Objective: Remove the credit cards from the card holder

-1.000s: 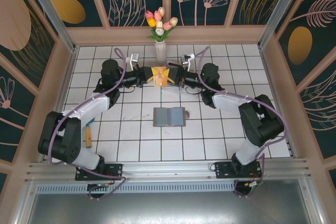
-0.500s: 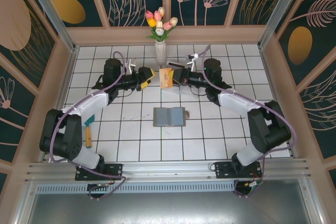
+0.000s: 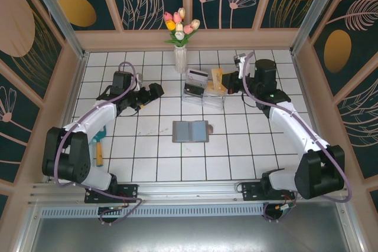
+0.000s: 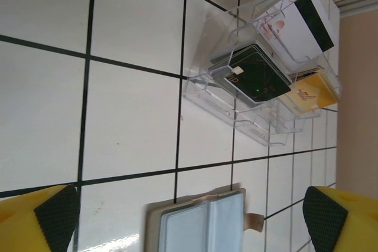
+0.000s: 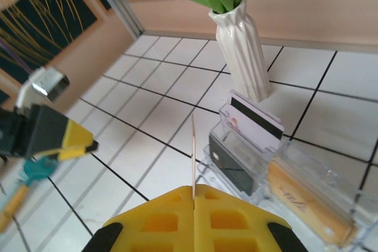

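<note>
Tray: a clear plastic tray (image 3: 204, 100) is sitting on the white tiled table (image 3: 147, 163); every place below is being given from this tray.
Left gripper (image 3: 155, 91): is hovering to the left of the tray, apart from it, with its yellow fingers (image 4: 56, 219) spread wide and nothing between them.
Right gripper (image 5: 194, 196): is hanging at the tray's right end, its fingers clamping together on a tan-yellow credit card (image 3: 217, 79).
Held card: is being pinched by one edge. From the right wrist it is showing edge-on as a thin line, and from above it is overlapping the tray's right part.
Cards in the tray: a white card with a black stripe (image 4: 301, 19) is leaning in the far slot, a dark card (image 4: 257, 75) is sitting in the slot in front of it, and a tan card (image 4: 310, 92) is lying in the right-hand compartment.
Card holder (image 3: 190, 131): is lying open and flat on the near side of the tray, apart from it, with its pockets facing up and its tab (image 4: 254, 221) pointing toward the tray's right side.
Vase (image 3: 180, 58): is standing just beyond the tray's left end, holding tulips.
</note>
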Tool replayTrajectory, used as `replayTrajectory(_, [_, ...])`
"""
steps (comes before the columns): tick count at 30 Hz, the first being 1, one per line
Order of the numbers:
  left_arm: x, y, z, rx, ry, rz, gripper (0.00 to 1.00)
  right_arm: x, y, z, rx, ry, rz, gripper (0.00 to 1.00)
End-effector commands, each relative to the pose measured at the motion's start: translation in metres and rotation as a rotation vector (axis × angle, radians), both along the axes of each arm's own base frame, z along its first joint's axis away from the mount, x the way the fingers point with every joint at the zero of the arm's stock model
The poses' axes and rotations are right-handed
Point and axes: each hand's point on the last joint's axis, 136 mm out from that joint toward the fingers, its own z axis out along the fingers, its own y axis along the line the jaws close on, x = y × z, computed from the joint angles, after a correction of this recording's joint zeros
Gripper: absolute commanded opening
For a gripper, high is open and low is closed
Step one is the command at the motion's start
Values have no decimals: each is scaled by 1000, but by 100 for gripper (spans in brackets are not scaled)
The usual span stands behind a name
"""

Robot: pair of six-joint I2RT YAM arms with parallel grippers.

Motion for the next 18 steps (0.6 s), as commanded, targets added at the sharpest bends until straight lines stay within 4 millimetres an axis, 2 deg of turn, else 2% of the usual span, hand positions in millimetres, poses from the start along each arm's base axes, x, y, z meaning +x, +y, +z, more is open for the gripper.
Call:
replayTrajectory(1, [1,6,10,49,-41,-9,99,-7,-1,11,-138,-142,88,0])
replayTrajectory(6, [1,8,8,60,-32,-2,98,-5,2,1,-242,-174,170,0])
replayTrajectory(10, [1,8,8,66,-30,-1,99,1,4,-19,-306,-129,219,0])
replayTrajectory(16, [1,8,2,71,-16,-6,98,18,3,-39,-433,-162,282,0])
replayTrajectory(18, [0,6,0,66,-16,-30,99,23,5,-52,-473,-153,326,0])
